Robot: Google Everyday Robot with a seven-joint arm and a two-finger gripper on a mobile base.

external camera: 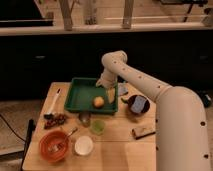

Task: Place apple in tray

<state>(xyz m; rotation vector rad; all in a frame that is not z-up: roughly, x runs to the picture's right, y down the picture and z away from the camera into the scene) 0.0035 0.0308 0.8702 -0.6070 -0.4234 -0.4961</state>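
Observation:
The apple, small and orange-yellow, lies inside the green tray, near its front right corner. My gripper hangs from the white arm over the tray's right side. It is just right of the apple and a little above it. It is open and holds nothing; the apple rests free on the tray floor.
On the wooden table in front of the tray stand a small green cup, a white cup and an orange bowl with a spoon. A dark bowl and a snack bar lie to the right. A white marker and a dark cluster lie to the left.

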